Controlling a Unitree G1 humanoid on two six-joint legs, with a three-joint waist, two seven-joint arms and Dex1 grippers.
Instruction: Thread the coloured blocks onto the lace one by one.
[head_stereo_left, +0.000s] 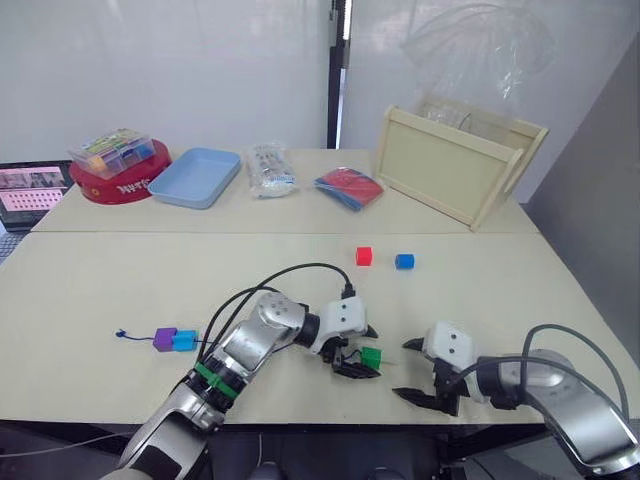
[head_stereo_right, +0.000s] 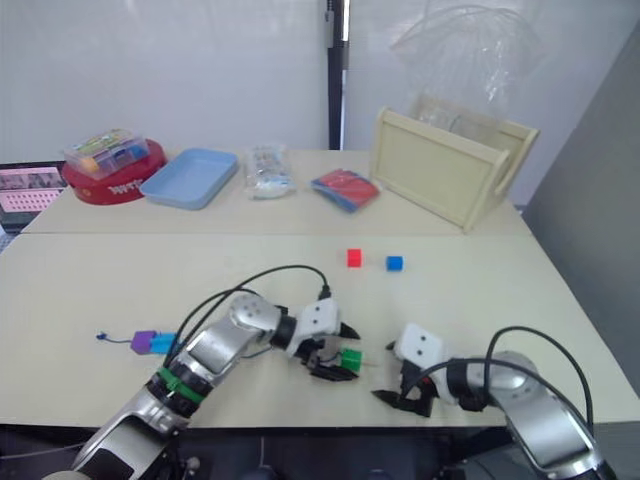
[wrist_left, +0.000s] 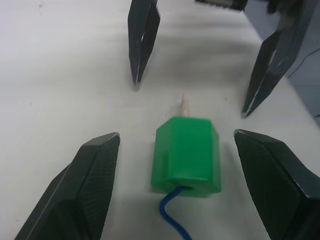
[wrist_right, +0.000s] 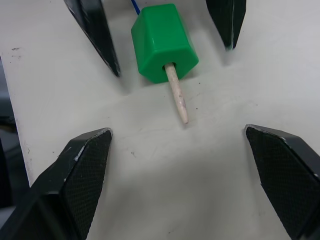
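Nearest me, the green block (head_stereo_left: 371, 357) lies on the table (head_stereo_left: 480, 290) between my two grippers, with the pale tip (wrist_right: 177, 97) of the lace poking out of its far hole and the blue cord (wrist_left: 172, 220) trailing from the other side. So the green one is on the needle but, as I judge it, not yet pulled down the cord. My left gripper (head_stereo_left: 356, 350) sits around it with its fingers spread wide, touching nothing. My right gripper (head_stereo_left: 417, 371) faces it from the other side, also wide open and holding nothing, the tip pointing into its gap.

Off to my left, the purple block (head_stereo_left: 164, 339) and the cyan block (head_stereo_left: 185, 340) sit side by side on the lace, close to the small knot (head_stereo_left: 119, 334) at its end. I count those two as done.

Further out, the red block (head_stereo_left: 364, 256) and the blue block (head_stereo_left: 404, 261) rest loose on the table, near each other and well apart from the lace. Those two are left, after the green one is drawn along
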